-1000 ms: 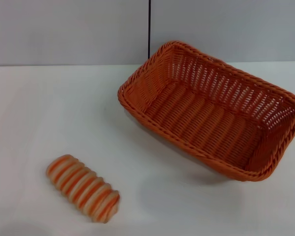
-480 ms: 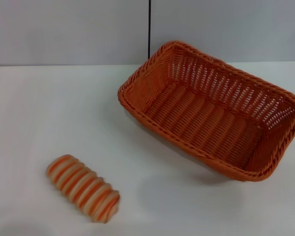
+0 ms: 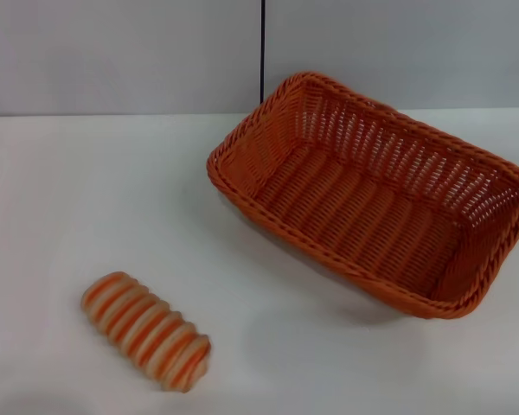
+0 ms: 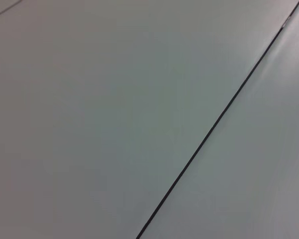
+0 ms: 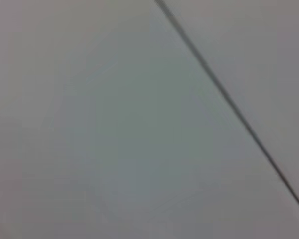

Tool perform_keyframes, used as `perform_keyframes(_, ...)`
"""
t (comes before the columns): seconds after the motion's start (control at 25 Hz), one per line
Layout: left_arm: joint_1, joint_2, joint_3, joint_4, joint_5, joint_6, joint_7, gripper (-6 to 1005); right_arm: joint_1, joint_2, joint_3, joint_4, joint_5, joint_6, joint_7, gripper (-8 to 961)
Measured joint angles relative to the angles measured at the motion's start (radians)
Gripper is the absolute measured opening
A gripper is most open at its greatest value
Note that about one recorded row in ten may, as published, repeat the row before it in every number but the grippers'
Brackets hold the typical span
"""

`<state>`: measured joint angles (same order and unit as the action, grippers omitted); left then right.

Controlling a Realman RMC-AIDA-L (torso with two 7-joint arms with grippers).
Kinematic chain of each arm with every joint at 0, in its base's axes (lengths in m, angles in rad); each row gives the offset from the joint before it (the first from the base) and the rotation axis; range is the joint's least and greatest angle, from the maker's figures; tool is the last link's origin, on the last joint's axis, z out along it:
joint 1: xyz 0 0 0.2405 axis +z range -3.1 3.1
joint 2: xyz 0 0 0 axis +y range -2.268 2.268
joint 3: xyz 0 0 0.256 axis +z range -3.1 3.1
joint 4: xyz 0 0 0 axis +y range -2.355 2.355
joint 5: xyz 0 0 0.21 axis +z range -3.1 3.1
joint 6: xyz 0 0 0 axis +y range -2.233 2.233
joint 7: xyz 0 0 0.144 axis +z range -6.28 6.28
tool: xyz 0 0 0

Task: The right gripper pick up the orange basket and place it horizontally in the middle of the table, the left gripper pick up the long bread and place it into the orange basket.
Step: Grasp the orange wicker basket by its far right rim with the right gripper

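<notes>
The orange basket [image 3: 372, 194] rests on the white table [image 3: 86, 199], right of centre, lying on a diagonal with one corner toward the back wall and its far end at the right edge of the head view. The long bread [image 3: 146, 330], ridged with orange and cream stripes, lies slantwise at the front left of the table, well apart from the basket. Neither gripper appears in any view. Both wrist views hold only a plain grey surface crossed by a thin dark line.
A grey wall [image 3: 121, 52] with a vertical dark seam [image 3: 263, 47] stands behind the table. Bare tabletop lies between the bread and the basket and along the front.
</notes>
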<state>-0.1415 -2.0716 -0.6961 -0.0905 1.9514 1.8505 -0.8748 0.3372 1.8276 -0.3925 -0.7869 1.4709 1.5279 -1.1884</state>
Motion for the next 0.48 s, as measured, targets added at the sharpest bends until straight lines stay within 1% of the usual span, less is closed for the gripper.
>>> perform_keyframes(0.08, 0.0, 0.0, 0.005, 0.0, 0.0, -0.009, -0.003, 701, 0.033, -0.026, -0.021, -0.073, -0.105, 0.032, 0.077, 590)
perform_keyframes(0.12, 0.0, 0.0, 0.009, 0.0, 0.0, -0.011, -0.003, 748, 0.048, -0.035, -0.03, -0.098, -0.145, 0.049, 0.099, 629)
perform_keyframes(0.2, 0.001, 0.001, 0.022, -0.001, 0.0, -0.011, -0.004, 761, 0.088, -0.051, -0.054, -0.158, -0.247, 0.102, 0.142, 706)
perform_keyframes(0.24, 0.002, 0.001, 0.028, -0.001, 0.0, -0.01, -0.004, 767, 0.104, -0.055, -0.069, -0.183, -0.294, 0.127, 0.152, 745)
perform_keyframes(0.32, 0.004, 0.003, 0.046, -0.002, 0.0, -0.007, -0.006, 780, 0.142, -0.06, -0.115, -0.238, -0.41, 0.175, 0.167, 770)
perform_keyframes(0.48, 0.005, 0.004, 0.06, -0.002, 0.0, -0.005, -0.007, 806, 0.202, -0.053, -0.188, -0.277, -0.567, 0.197, 0.168, 770)
